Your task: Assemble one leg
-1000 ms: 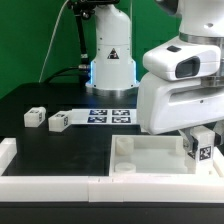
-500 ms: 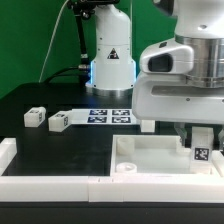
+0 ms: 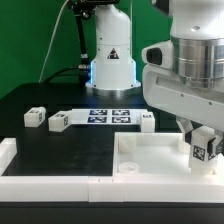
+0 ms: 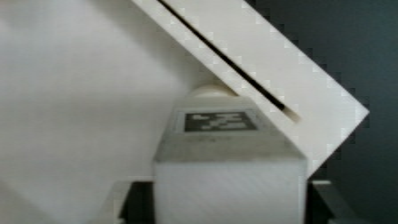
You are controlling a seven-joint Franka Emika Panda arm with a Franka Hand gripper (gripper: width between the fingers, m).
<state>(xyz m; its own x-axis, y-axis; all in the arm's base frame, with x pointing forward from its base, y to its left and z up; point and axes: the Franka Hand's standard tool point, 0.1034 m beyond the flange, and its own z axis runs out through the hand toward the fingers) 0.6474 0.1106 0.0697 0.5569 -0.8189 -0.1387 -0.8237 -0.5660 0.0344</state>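
The gripper (image 3: 203, 150) is clamped on a leg (image 3: 203, 147) over the white tray's (image 3: 150, 160) right end. Two more legs (image 3: 36, 117) lie far left on the table (image 3: 60, 145).

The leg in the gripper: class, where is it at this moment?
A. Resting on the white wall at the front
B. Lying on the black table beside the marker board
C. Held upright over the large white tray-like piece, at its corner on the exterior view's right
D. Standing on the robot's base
C: the gripper holds the leg upright over the tray-like piece at its corner on the exterior view's right.
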